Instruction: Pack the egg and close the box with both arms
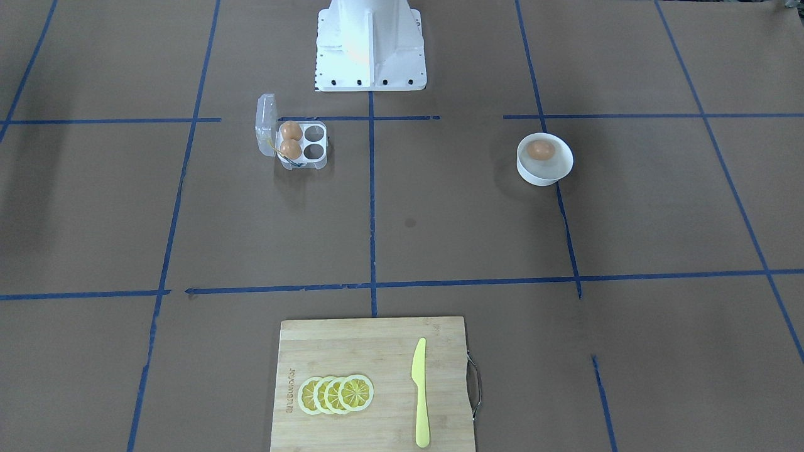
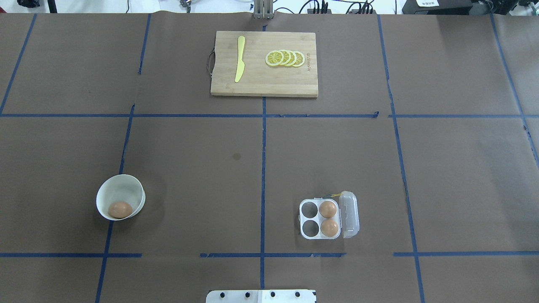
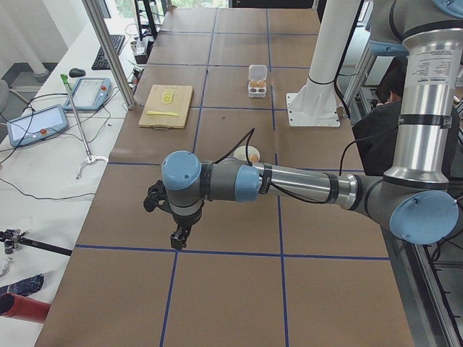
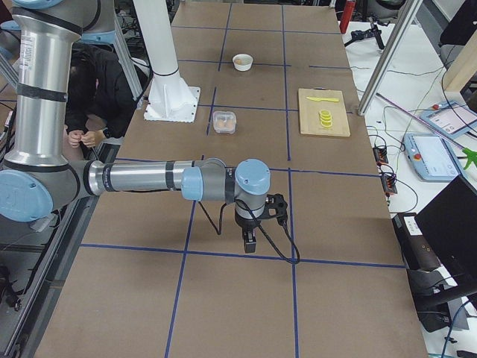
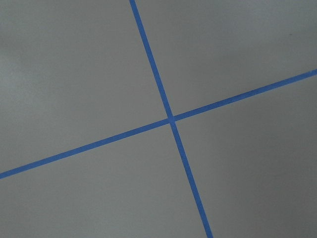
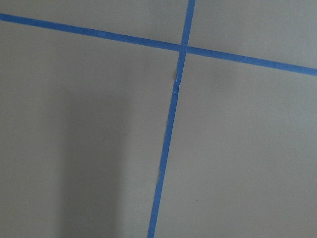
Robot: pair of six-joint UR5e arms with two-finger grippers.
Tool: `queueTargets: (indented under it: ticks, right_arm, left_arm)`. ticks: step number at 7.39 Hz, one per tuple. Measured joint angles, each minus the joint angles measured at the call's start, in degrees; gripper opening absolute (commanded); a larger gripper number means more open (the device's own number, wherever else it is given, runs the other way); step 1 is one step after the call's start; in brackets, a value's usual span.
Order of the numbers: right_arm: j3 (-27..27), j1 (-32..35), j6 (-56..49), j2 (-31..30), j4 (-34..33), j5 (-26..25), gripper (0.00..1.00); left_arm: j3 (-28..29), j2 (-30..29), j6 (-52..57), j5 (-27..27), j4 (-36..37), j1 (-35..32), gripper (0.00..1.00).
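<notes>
The egg (image 1: 541,149) lies in a round white bowl (image 2: 122,191) on the robot's left side; it also shows in the overhead view (image 2: 120,209). The box (image 2: 310,218) sits open on the robot's right side, its clear lid (image 2: 349,214) folded outward. Two brown eggs (image 2: 327,209) fill the cells next to the lid; the other two cells are empty. My left gripper (image 3: 177,235) hangs high over bare table at the left end. My right gripper (image 4: 248,240) hangs over the right end. I cannot tell whether either is open or shut. Both wrist views show only table and blue tape.
A bamboo cutting board (image 2: 273,80) at the far middle holds lemon slices (image 2: 285,58) and a yellow knife (image 2: 240,59). The white pedestal base (image 1: 370,47) stands at the robot's edge. A person (image 4: 93,89) crouches behind the base.
</notes>
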Motion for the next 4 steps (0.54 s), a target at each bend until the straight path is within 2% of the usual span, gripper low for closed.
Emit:
queueTargets:
  ticks: [4]
  right_arm:
    - [0.6,-0.4,0.0,0.0,0.0,0.1,1.00]
  left_arm:
    - [-0.6,0.1,0.0,0.1,-0.1,-0.1,1.00]
